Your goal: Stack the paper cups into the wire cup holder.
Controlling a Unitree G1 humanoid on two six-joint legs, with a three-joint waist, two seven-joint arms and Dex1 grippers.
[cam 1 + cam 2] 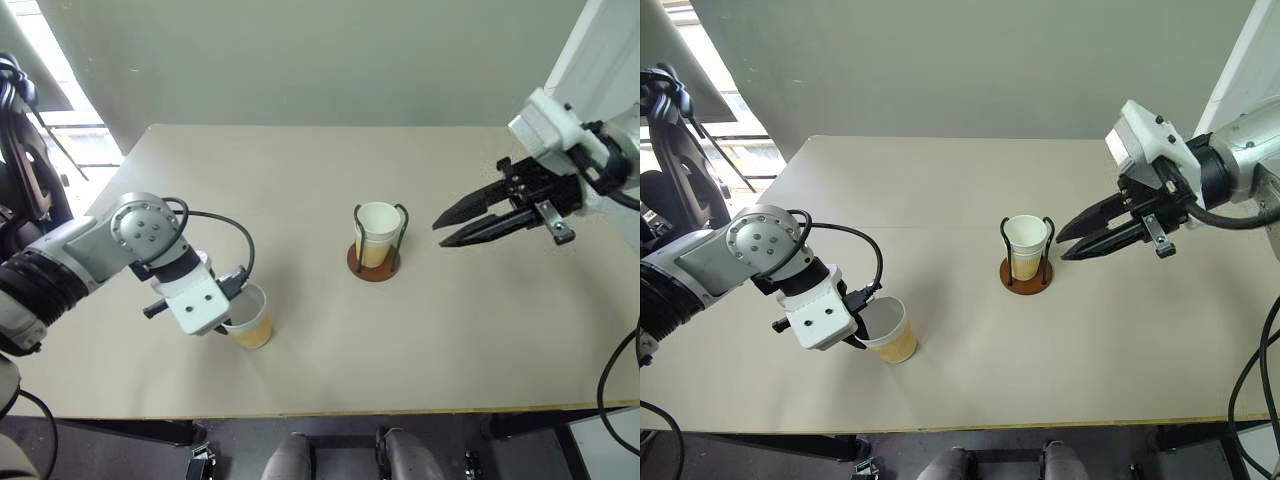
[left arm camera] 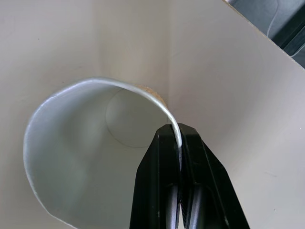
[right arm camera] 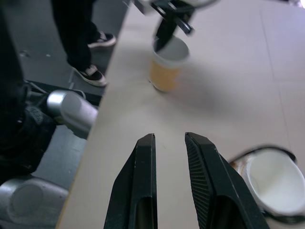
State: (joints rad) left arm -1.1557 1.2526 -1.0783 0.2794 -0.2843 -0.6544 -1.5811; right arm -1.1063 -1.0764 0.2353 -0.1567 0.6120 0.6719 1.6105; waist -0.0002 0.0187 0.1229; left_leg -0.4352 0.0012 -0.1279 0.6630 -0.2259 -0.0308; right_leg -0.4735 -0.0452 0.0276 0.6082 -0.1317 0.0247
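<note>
The left pincer [image 1: 862, 338] was clamped shut on the rim of a paper cup [image 1: 890, 333] standing on the worktop [image 1: 300, 190] at near left; its black fingers showed at the rim in the head views. A second cup [image 1: 378, 232] sat in the wire cup holder [image 1: 374, 262] at centre. The right pincer [image 1: 442, 228] hovered just right of the holder, jaws slightly parted and empty. Bare worktop lay open between the cups. A person's legs [image 3: 78, 33] stood beyond the near edge, cut off.
</note>
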